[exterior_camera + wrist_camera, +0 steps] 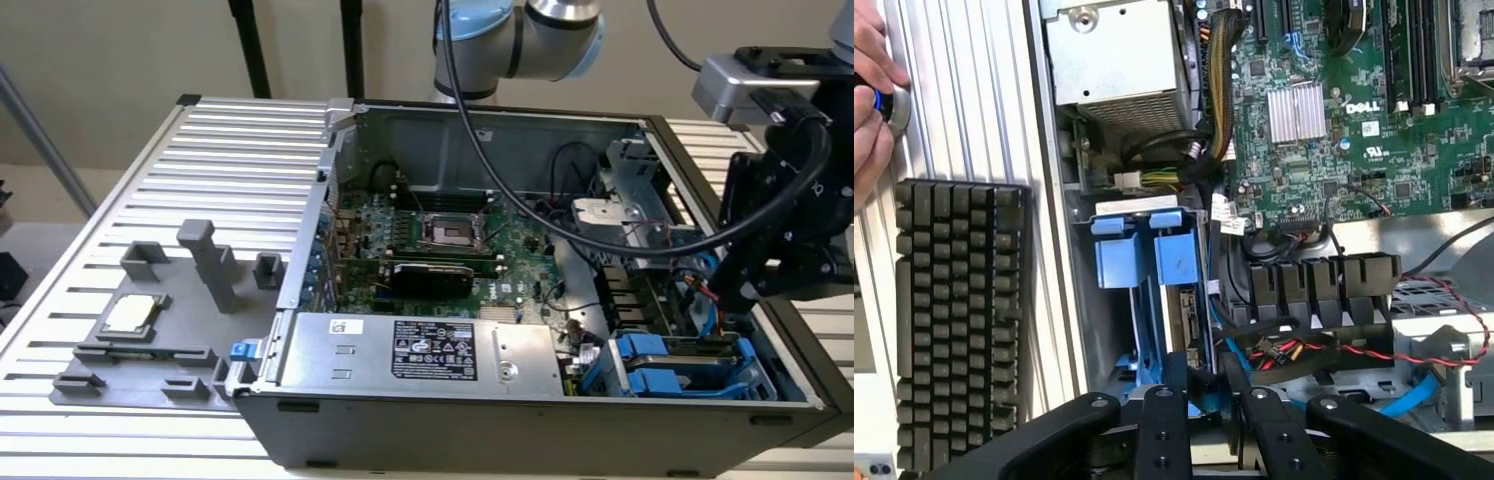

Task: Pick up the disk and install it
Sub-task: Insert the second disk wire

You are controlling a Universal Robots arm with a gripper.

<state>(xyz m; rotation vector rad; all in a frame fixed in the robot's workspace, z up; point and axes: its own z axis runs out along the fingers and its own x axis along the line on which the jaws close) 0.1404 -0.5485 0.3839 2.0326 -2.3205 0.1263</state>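
Right at my fingertips, my black two-fingered gripper (1204, 375) is down inside the open grey computer case (534, 420), at the corner on the exterior view's right. The fingers stand a narrow way apart, and as far as I can judge they are not clamped on anything.

Directly ahead of the tips, touching or nearly so, lies the disk (1187, 320), a flat silver-grey metal drive clipped in its blue plastic carrier frame. It stands on edge in a slot of the larger blue plastic drive cage (754, 370). Its long axis runs straight away from me, in line with the gap between my fingers, so the thin edge faces that gap. To my eye it sits well down in the slot. I cannot tell whether it is fully home, since my own fingers cover its near end.

Just beside the cage, red and black wires (1324, 350) and a blue cable (1414, 400) run close to my fingers. Farther ahead come the silver metal power supply box (1114, 50) and the green motherboard (1334, 130).

Outside the case, well off to the side, a black keyboard (954, 320) lies on the ribbed aluminium table (964, 90), and a person's hand (869, 100) rests on a round knob beyond it.
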